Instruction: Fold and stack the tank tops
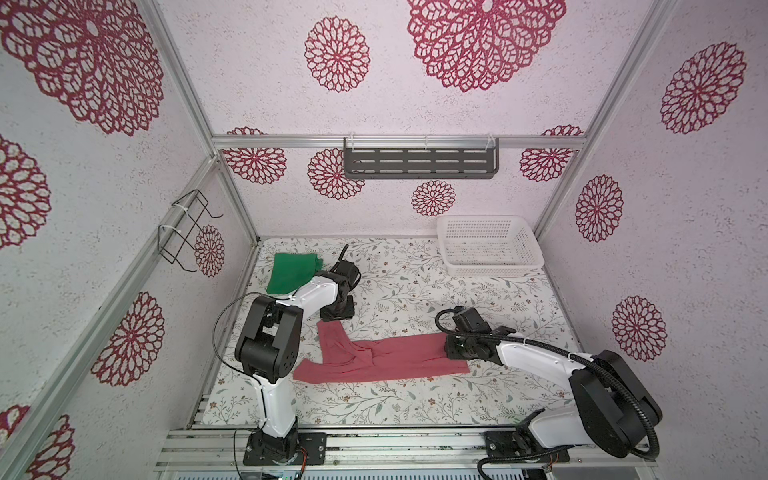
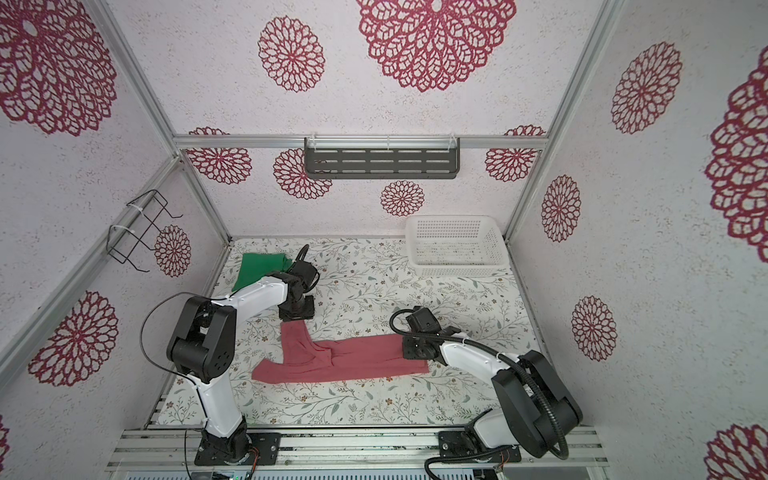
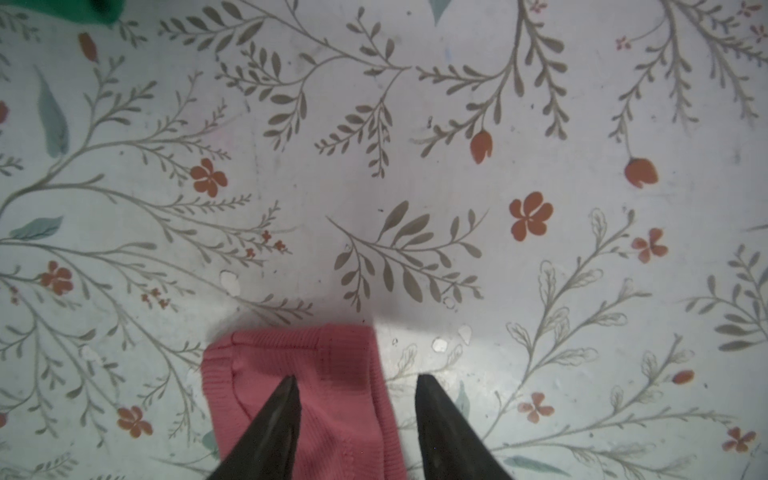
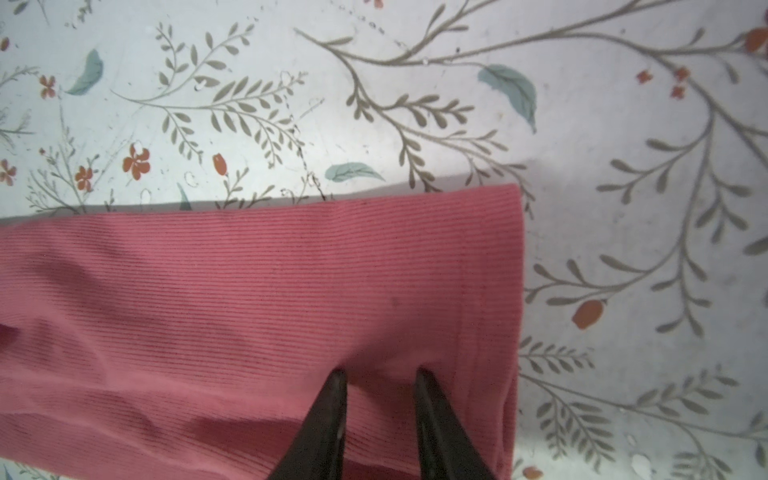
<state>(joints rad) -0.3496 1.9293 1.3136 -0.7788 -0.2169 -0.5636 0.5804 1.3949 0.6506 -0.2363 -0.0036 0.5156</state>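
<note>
The dusty pink tank top (image 1: 390, 357) (image 2: 353, 357) lies spread lengthwise across the middle of the flowered table, one strap pointing toward the back. My left gripper (image 1: 334, 318) (image 3: 355, 378) hangs open over that strap's end (image 3: 332, 361), one fingertip above the cloth and the other above bare table. My right gripper (image 1: 451, 351) (image 4: 380, 372) stands at the hem end, its jaws slightly apart and its tips pressed onto the ribbed cloth (image 4: 291, 291). The green tank top (image 1: 291, 270) (image 2: 257, 268) lies folded at the back left, partly behind my left arm.
A white perforated basket (image 1: 494, 270) (image 2: 461, 270) stands at the back right corner. A dark slotted shelf (image 1: 419, 162) hangs on the back wall and a wire rack (image 1: 187, 232) on the left wall. Metal rails run along the table's front edge.
</note>
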